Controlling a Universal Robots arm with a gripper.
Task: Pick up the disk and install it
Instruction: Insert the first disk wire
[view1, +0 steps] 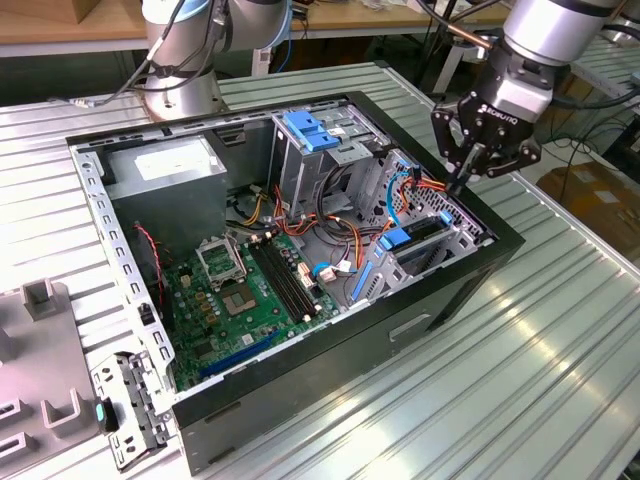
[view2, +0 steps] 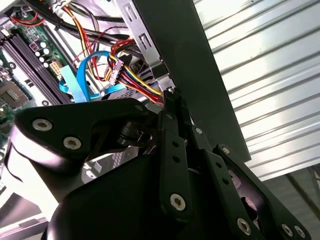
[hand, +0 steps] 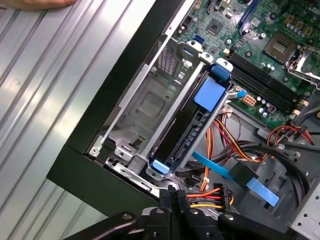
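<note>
The disk (hand: 187, 131) already sat edge-up in the grey bay at the corner of the open computer case (view1: 420, 330), its light blue rails (hand: 209, 93) showing at each end — seated, by the look of it, so the slot held it and nothing else needed to. The gripper (view1: 460, 183) hung just above that same corner of the case, fingers (hand: 172, 200) nearly closed and grasping the bundle of red, yellow and orange cables (view2: 137, 80) beside the bay. That posture suggested holding the cables rather than carrying the disk. Deeper in the case lay the green motherboard (view1: 240, 290), with the blue-topped drive cage (view1: 320, 140) behind it. The case rested on a ribbed metal table (view1: 540, 370) — a workshop, benches and cartons beyond.
</note>
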